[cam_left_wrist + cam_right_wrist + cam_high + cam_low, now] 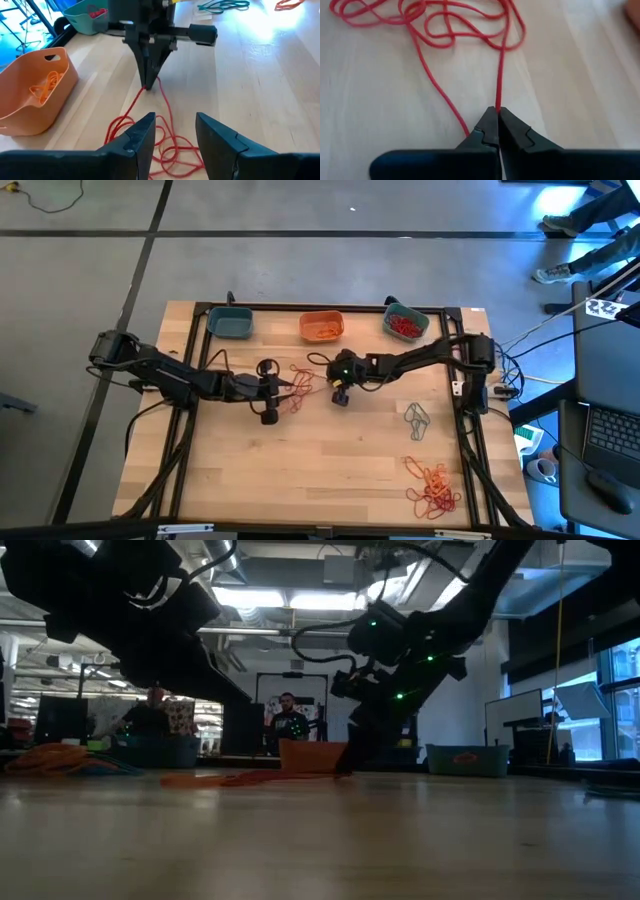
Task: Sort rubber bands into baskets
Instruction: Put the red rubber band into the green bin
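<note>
A tangle of red rubber bands (297, 390) (167, 147) (445, 25) lies on the wooden table in front of the orange basket (321, 326). My right gripper (322, 376) (148, 86) (497, 111) reaches in from the right and is shut on a strand of it. My left gripper (283, 385) (175, 120) comes from the left and stands open, its two fingers on either side of the tangle's near part; I cannot tell whether they touch it. A teal basket (230, 323) stands at the far left. Another teal basket (405, 322) with red bands stands at the far right. My right gripper pinches a loop end of a red rubber band (498, 102) between its two fingertips. The fingers slant down from the table's right side. Two strands (157, 100) run straight from the tips to the tangle, the rest of which lies on the table.
The orange basket (35, 95) holds orange bands. Grey-teal bands (417, 418) and a heap of orange bands (432, 488) lie on the table's right half. The black frame rails (195, 340) edge the table. People show in the room beyond (288, 720).
</note>
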